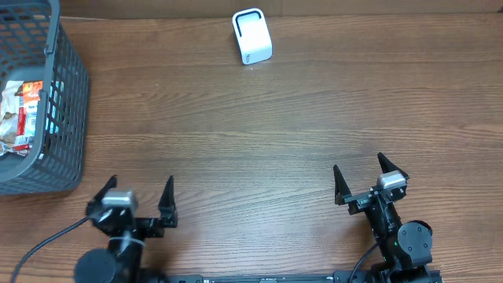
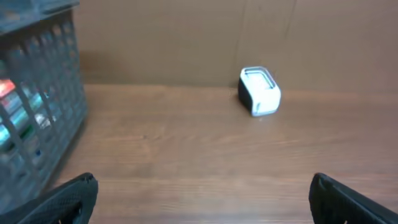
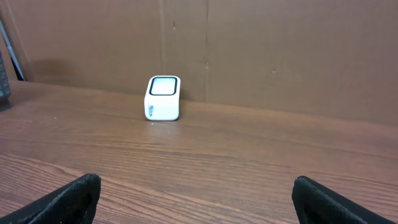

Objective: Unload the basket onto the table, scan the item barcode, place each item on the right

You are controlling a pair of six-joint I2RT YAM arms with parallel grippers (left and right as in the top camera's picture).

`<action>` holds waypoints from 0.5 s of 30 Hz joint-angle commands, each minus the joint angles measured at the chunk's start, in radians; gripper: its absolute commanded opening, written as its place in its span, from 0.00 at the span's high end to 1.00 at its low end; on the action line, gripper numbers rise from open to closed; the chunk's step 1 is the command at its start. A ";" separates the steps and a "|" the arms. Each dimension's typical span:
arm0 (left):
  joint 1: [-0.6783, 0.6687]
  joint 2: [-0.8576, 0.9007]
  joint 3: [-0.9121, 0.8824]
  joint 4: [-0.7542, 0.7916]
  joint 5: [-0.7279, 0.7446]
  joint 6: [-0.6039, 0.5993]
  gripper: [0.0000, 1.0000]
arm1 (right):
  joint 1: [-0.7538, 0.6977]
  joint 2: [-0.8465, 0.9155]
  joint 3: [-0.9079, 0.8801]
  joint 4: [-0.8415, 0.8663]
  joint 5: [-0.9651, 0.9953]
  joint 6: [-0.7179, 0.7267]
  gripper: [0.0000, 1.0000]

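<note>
Scanning is not yet starting: the left tool (image 1: 140,189) and right tool (image 1: 360,168) are hanging open and empty, packets (image 1: 20,114) are lying in the left basket (image 1: 71,86), and the scanner (image 1: 251,36) is standing far.

My right claw (image 3: 196,182) stands wide open and empty, its two black fingers (image 3: 71,199) showing only at the lower corners. Between and beyond them runs the brown wood-grain counter (image 3: 249,168). Far across it, left of centre, a small white box-shaped plastic scanner (image 3: 163,99) with a dark-rimmed pale window sits upright, just before the plain brown board wall (image 3: 280,50). A dark sliver (image 3: 3,68) at the left edge is too cut off to name.
</note>
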 commanded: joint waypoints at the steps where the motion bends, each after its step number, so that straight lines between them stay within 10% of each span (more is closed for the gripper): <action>1: 0.000 0.097 0.160 -0.061 0.047 -0.058 0.00 | -0.003 -0.011 -0.011 0.003 0.006 0.004 0.00; 15: 0.000 0.880 1.173 -0.738 0.074 0.016 0.00 | -0.003 -0.011 -0.011 0.003 0.006 0.004 0.00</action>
